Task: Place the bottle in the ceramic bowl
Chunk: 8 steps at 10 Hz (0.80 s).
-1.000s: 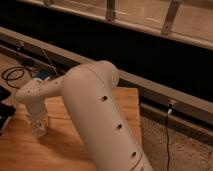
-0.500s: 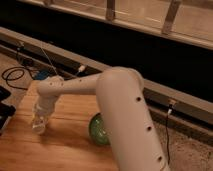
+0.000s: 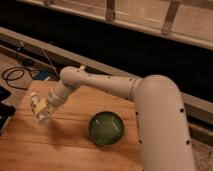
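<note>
My gripper (image 3: 43,106): it is at the left side of the wooden table (image 3: 65,147), well above the boards, well apart from the bowl.
My grip: squeezed on the bottle (image 3: 39,113), as best I can judge (the pale bottle sits right at my tip and not down flat on the wood).
The bottle: in my hold, tipped a bit, with its yellowish label facing up and left.
The ceramic bowl (image 3: 106,128): it sits on the table to the right of my gripper, near the middle. It is green, round and has nothing in it.
Done: 1 step, I think. I have the bottle.
Left to do: 2 steps. I must carry the bottle over the bowl, then let it go inside.
My arm (image 3: 100,85): big and white, it reaches in from the right and covers the right side of the table.
Hard to see: where my gripper ends and the bottle starts, and the bottle's cap.
Cut off: a dark thing (image 3: 4,114) at the left edge. I cannot tell what it is.
Also there: black cables (image 3: 14,75) on the floor behind the table.
</note>
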Available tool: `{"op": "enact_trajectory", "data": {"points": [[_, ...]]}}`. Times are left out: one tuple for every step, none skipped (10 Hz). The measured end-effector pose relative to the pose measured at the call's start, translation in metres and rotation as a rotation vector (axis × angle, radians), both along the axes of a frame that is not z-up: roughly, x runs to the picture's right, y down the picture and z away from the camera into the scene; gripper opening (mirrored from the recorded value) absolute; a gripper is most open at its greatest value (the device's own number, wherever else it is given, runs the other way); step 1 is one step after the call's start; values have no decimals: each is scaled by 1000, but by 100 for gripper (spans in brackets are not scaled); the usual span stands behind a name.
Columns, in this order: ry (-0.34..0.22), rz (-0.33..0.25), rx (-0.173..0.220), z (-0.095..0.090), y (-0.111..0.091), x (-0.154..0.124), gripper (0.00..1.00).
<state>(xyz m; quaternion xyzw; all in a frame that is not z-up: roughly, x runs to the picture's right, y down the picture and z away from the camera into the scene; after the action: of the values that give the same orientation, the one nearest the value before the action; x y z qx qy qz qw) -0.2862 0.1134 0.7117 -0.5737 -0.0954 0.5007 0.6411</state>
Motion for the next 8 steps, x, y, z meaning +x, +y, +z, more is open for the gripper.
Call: {"op": "enact_trajectory", "data": {"points": [[13,19,10,-1,0,20,0],[36,44,20,0,1,48,0],[62,69,29,-1,3,74,0],[89,97,38,-2,5,100,0],[119,131,46,-2,6,126,0],[152,192,51,-4,10,159,0],[165,218,54,-5,12,172,0],[175,240,57,-7,14,182,0]]}}
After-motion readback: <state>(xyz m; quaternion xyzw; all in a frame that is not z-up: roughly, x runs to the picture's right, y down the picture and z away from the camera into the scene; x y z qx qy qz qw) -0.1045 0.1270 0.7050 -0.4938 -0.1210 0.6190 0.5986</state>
